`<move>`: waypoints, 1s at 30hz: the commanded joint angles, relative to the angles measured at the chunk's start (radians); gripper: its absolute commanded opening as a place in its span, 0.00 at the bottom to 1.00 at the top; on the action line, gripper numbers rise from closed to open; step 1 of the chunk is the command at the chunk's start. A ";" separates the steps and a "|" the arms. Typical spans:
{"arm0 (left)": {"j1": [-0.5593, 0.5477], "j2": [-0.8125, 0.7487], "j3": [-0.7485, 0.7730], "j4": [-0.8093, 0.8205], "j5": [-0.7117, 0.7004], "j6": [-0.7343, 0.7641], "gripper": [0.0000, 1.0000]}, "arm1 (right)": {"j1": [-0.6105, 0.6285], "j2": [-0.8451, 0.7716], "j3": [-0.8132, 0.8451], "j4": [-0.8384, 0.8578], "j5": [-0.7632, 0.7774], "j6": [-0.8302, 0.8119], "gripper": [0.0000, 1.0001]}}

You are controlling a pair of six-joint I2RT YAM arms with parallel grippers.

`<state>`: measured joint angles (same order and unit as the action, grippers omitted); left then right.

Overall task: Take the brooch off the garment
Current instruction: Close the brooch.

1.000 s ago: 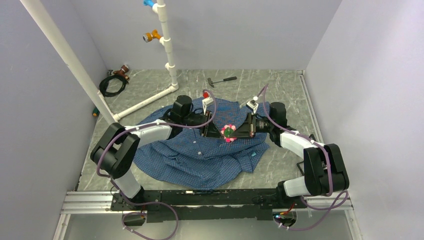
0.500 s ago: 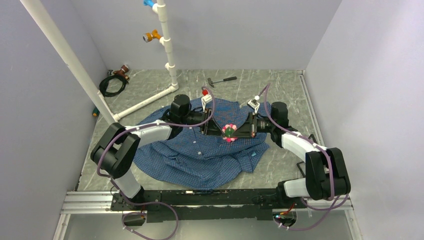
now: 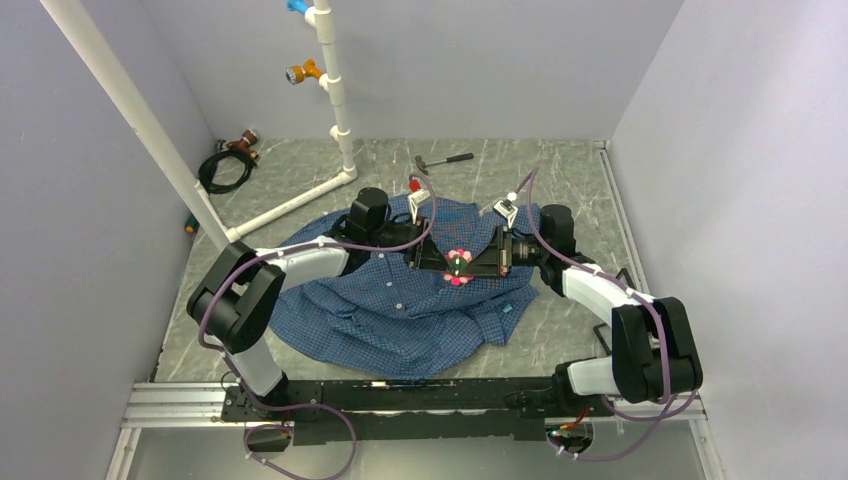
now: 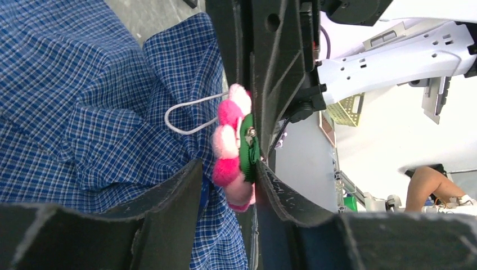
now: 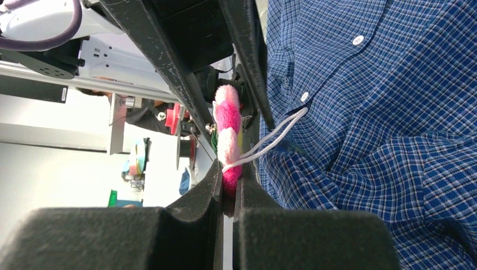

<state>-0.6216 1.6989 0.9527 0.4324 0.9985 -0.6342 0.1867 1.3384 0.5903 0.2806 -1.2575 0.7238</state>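
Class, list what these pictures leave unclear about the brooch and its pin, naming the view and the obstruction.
- Top view: brooch too small for detail.
- Left wrist: whether the wire pin is hooked in the shirt; the brooch hides its ends.
- Right wrist: brooch's lower edge, hidden between the right gripper fingers.

Shirt (image 3: 400, 310): blue, in a fine white-and-navy check. Buttons (image 5: 358, 40) white; tag (image 3: 508, 308) light blue.
Brooch (image 4: 228, 146): petals hot pink and pale pink, centre green. Wire loop (image 4: 185, 118) white.
Table (image 3: 570, 180): grey, marbled with pale veins.
Pipe frame (image 3: 335, 90): white.
Arm cables (image 5: 28, 44): purple.
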 commanded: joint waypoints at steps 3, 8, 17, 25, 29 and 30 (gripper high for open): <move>-0.003 0.004 -0.005 0.190 0.067 -0.093 0.41 | 0.002 -0.010 0.022 0.019 -0.018 -0.022 0.00; -0.007 0.013 -0.029 0.314 0.097 -0.172 0.37 | 0.003 -0.002 0.025 0.019 -0.012 -0.023 0.00; -0.010 0.010 -0.028 0.260 0.096 -0.136 0.31 | 0.003 -0.007 0.028 0.013 -0.009 -0.027 0.00; -0.012 0.009 -0.023 0.224 0.107 -0.122 0.00 | 0.003 -0.010 0.032 0.000 0.001 -0.055 0.00; -0.010 0.019 -0.022 0.240 0.118 -0.156 0.00 | 0.003 -0.012 0.042 -0.041 -0.002 -0.105 0.10; -0.010 0.021 -0.022 0.240 0.116 -0.161 0.00 | 0.003 -0.014 0.045 -0.055 -0.004 -0.119 0.12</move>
<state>-0.6205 1.7187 0.9241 0.6292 1.0588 -0.7822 0.1871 1.3388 0.5903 0.2611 -1.2747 0.6613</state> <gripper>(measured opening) 0.036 0.095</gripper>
